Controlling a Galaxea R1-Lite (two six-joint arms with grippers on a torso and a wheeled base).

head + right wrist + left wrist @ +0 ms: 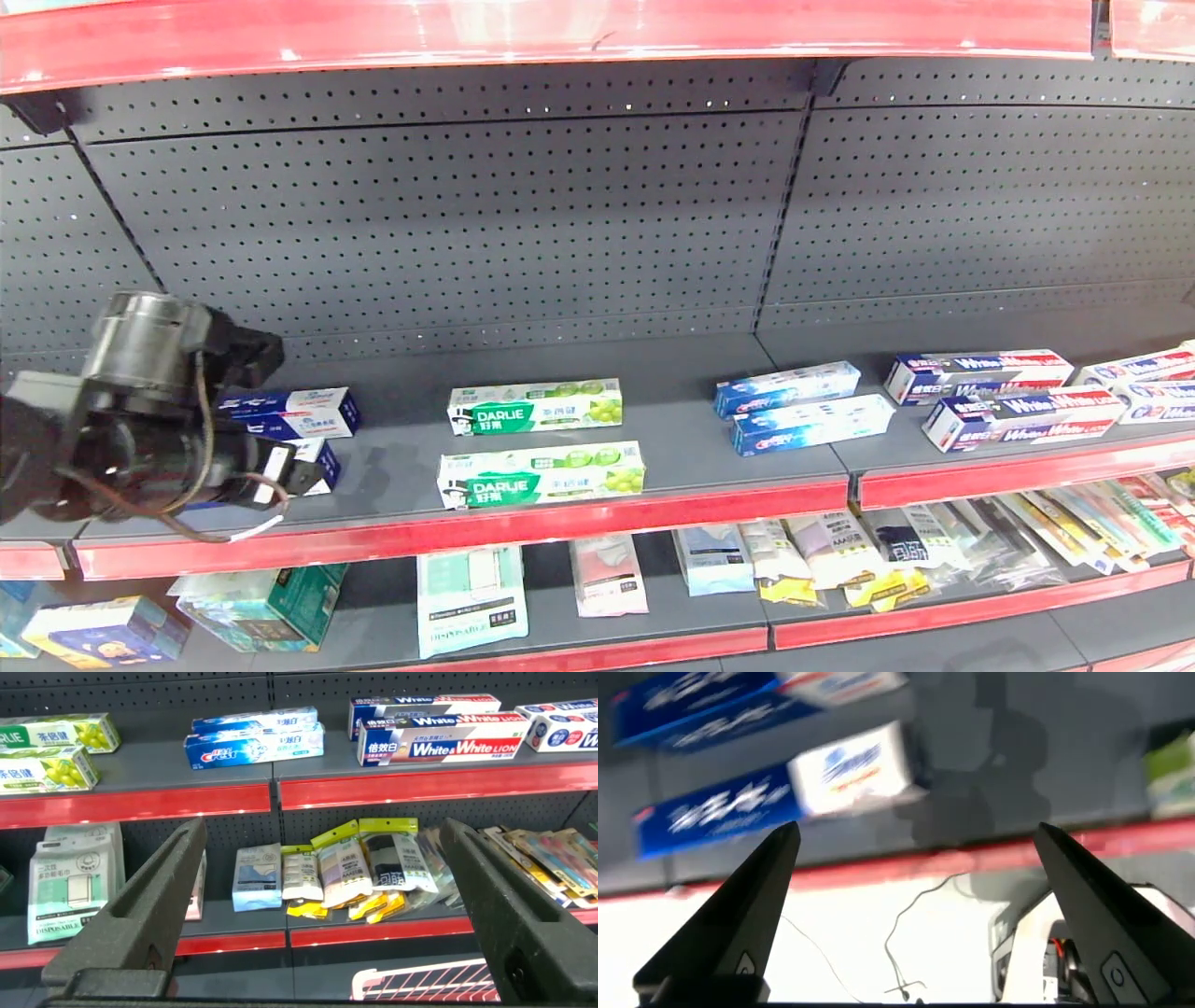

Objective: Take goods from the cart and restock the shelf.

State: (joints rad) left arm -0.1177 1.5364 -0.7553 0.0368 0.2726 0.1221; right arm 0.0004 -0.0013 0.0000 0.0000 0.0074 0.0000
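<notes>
The left gripper (285,471) hangs at the front edge of the shelf (467,527). Its jaws are spread and hold nothing. A blue box (785,793) lies flat on the shelf just beyond it, long side to the front, probably so the label can be read. The right gripper (322,826), also spread and empty, waits before the shelf above the cart (420,980), likely for the next goods.
</notes>
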